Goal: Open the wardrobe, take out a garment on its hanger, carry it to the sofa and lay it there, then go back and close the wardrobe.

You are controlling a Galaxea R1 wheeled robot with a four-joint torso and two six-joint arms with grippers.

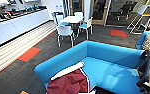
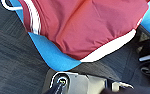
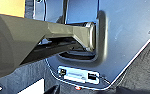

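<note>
Since the garment (image 1: 70, 83) already lies on the sofa (image 1: 108, 60) at lower centre, and I cannot tell either claw's state, check it rests fully on the seat.

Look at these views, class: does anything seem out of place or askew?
The garment lies crumpled on the sofa at its near end, not spread flat; one white sleeve sticks out sideways, and part of it overhangs the seat edge.

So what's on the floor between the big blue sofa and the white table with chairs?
In the head view, dark grey carpet lies between the bright blue upholstered sofa and the white table; one white chair stands on the stretch.
</note>
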